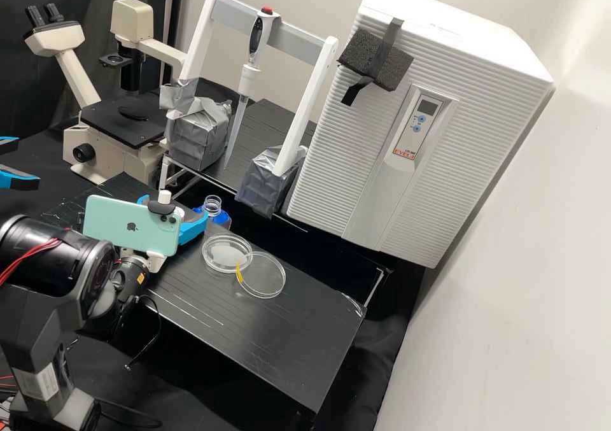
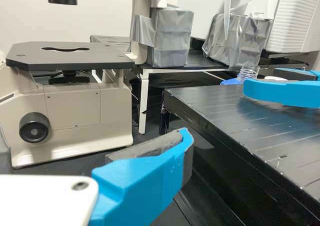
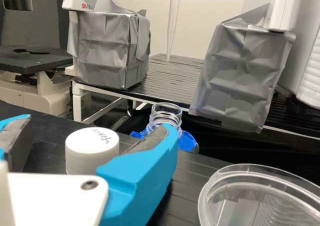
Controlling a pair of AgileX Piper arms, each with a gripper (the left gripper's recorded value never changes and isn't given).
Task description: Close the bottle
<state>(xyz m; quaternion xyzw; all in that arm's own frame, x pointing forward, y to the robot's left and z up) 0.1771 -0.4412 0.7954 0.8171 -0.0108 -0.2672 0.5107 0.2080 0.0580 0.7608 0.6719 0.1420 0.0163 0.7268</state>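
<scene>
Bottle stands open behind the table's back edge, just beside the right gripper, which has the white cap in it; whether it clamps the cap I cannot tell. Centre the cap over the neck, level, before lowering and twisting.

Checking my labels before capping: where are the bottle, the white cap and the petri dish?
bottle (image 3: 166, 115), right wrist view, open clear neck.
white cap (image 3: 92, 141), right wrist view, flat top.
petri dish (image 3: 265, 201), right wrist view, clear middle.
</scene>
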